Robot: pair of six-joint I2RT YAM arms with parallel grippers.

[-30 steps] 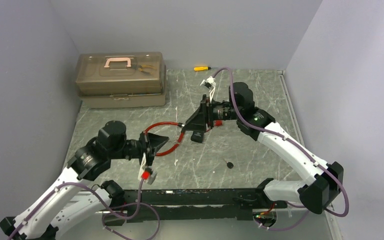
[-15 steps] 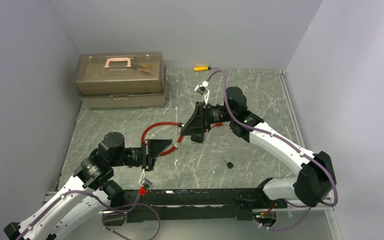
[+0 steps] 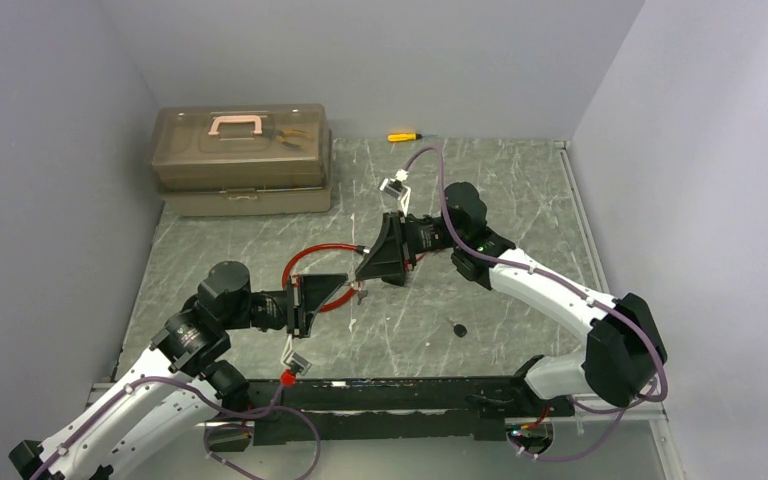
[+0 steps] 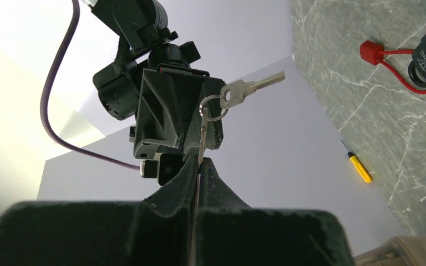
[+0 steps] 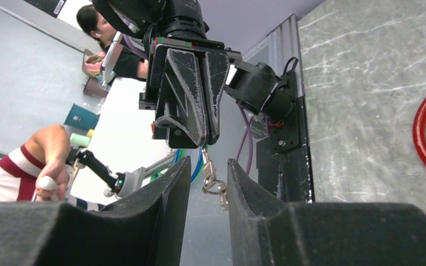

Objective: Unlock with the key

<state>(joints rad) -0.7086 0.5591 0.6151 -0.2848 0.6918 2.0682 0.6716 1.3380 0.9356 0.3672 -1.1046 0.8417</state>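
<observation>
So, key (image 4: 202, 133) in L hand's (image 4: 198, 168) pinch.

At the back left of the grey marbled table (image 3: 520, 190), a brown see-through toolbox (image 3: 243, 160) with a pink handle (image 3: 236, 124), lid down, tools dimly visible inside. Near the back edge, well right of it, a small yellow screwdriver (image 3: 404, 136) lying flat. Toward the front, a little black disc (image 3: 459, 329). Along the near edge, a black rail (image 3: 400, 395). Beyond the table in the right wrist view, a dark-haired person (image 5: 102, 33) and a bare arm (image 5: 39, 152) in a red-striped sleeve.
</observation>
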